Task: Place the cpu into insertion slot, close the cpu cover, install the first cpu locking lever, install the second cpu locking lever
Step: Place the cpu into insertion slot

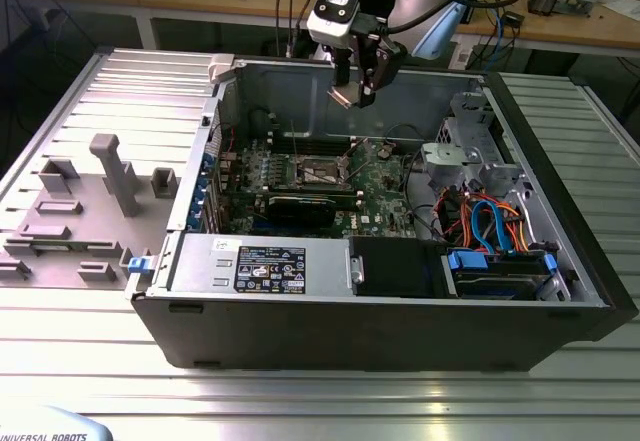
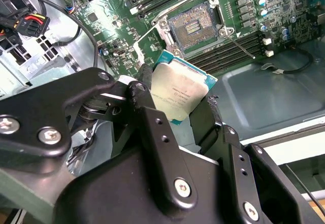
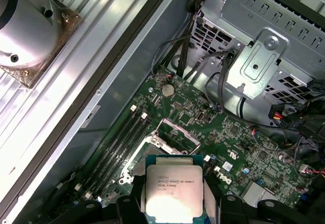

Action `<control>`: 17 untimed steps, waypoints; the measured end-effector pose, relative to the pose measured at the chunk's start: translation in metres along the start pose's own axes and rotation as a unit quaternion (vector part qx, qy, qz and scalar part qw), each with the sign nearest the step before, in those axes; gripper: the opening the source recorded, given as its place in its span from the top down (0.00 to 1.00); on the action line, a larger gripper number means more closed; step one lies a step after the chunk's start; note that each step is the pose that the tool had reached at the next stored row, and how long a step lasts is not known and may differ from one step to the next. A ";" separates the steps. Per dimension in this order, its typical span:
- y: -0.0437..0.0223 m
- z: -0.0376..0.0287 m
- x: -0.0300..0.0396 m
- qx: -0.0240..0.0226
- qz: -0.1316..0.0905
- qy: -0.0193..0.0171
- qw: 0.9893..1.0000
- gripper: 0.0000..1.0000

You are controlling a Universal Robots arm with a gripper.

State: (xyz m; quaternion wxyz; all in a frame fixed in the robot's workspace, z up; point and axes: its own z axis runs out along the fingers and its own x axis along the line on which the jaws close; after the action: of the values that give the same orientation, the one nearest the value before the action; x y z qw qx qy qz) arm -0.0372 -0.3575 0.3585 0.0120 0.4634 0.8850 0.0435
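My gripper [image 1: 355, 89] hangs above the open computer case, shut on the cpu [image 2: 177, 93], a flat square chip with a silvery top and pale green rim. Black fingers [image 2: 144, 89] press on two opposite edges of the chip. In the first wrist view the cpu [image 3: 174, 188] is level, over the green motherboard. The insertion slot [image 2: 195, 27] lies bare below, dark centre and metal rim showing; in the exterior view the slot [image 1: 322, 171] sits under and slightly left of the gripper. The cpu cover [image 3: 175, 133] stands swung up. A thin locking lever [image 2: 241, 45] sticks out beside the socket.
Long memory slots [image 3: 119, 148] run beside the socket. A black card [image 1: 300, 207] lies in front of it, then the power supply [image 1: 260, 265]. A drive cage with coloured cables [image 1: 490, 223] fills the exterior view's right. A grey fixture plate [image 1: 90, 201] is outside the case.
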 end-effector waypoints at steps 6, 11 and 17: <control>0.0000 0.0000 0.0000 0.000 0.000 0.000 1.000 0.46; 0.0000 0.0004 0.0000 0.000 0.017 -0.002 1.000 0.46; -0.0001 0.0017 0.0000 -0.002 0.079 -0.007 0.997 0.46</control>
State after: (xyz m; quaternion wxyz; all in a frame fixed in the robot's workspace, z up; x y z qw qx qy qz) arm -0.0372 -0.3575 0.3568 0.0154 0.5324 0.8453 0.0424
